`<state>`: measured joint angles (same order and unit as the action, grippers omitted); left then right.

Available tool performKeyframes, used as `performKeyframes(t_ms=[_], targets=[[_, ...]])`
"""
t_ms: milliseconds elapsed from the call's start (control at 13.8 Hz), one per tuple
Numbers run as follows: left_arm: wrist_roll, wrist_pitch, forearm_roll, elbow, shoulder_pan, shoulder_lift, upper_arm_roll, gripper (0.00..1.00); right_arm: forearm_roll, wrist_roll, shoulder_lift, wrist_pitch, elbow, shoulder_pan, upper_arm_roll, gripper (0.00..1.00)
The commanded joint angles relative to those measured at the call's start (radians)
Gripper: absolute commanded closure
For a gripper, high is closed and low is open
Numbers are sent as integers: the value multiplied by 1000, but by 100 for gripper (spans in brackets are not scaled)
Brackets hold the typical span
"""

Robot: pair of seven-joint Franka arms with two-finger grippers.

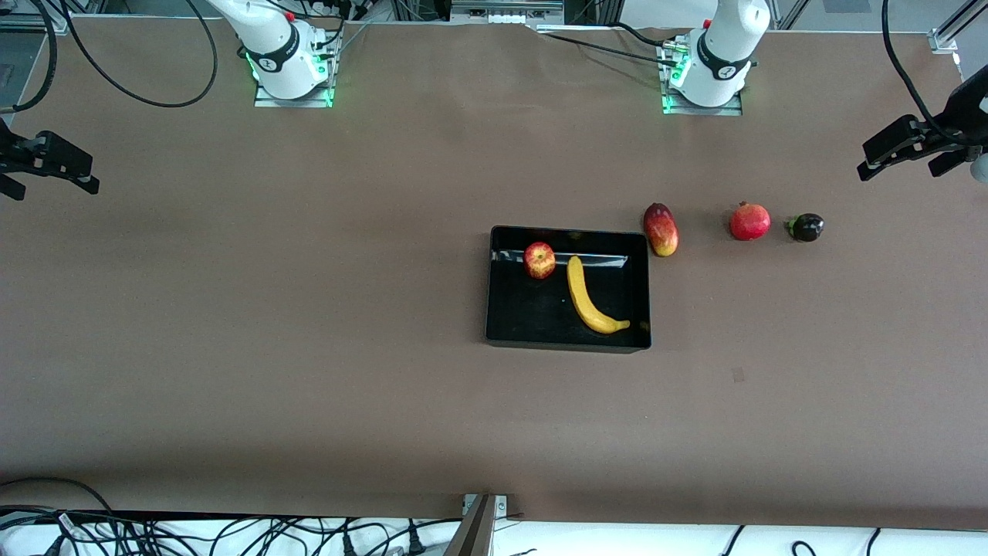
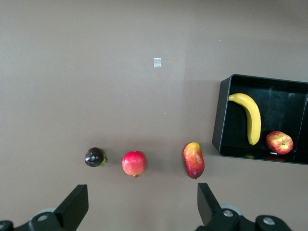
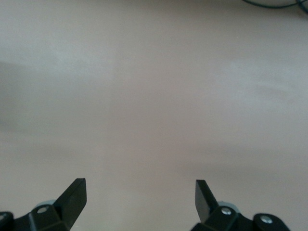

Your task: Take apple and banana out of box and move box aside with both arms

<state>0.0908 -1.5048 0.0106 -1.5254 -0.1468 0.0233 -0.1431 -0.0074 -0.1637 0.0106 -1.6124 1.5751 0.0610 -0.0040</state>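
The black box (image 1: 567, 342) lies mid-table, shifted toward the left arm's end. Inside it rest the red-yellow apple (image 1: 539, 259) and, beside it, the curved yellow banana (image 1: 588, 297). The left wrist view shows the box (image 2: 221, 115), banana (image 2: 251, 118) and apple (image 2: 279, 142) too. My left gripper (image 1: 899, 162) hangs open and empty at the left arm's end of the table, over bare table near the loose fruits (image 2: 143, 197). My right gripper (image 1: 54, 181) waits open and empty at the right arm's end, over bare brown table (image 3: 140, 192).
A mango (image 1: 661, 229) lies just outside the box toward the left arm's end, then a pomegranate (image 1: 749, 222) and a small dark purple fruit (image 1: 806, 227) in a row. A small grey patch (image 1: 738, 374) marks the table nearer the front camera. Cables run along the table's edges.
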Motion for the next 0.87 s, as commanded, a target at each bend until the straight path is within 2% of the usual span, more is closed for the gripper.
performKeyframes(t_ms=[0,794], targets=[[-2,8,-6,-27,-8,26,-3,0,33,85,15,23,-29,0,-2,0],[12,5,-6,-33,-11,18,-4,0,33,95,15,26,-29,2,-4,0]])
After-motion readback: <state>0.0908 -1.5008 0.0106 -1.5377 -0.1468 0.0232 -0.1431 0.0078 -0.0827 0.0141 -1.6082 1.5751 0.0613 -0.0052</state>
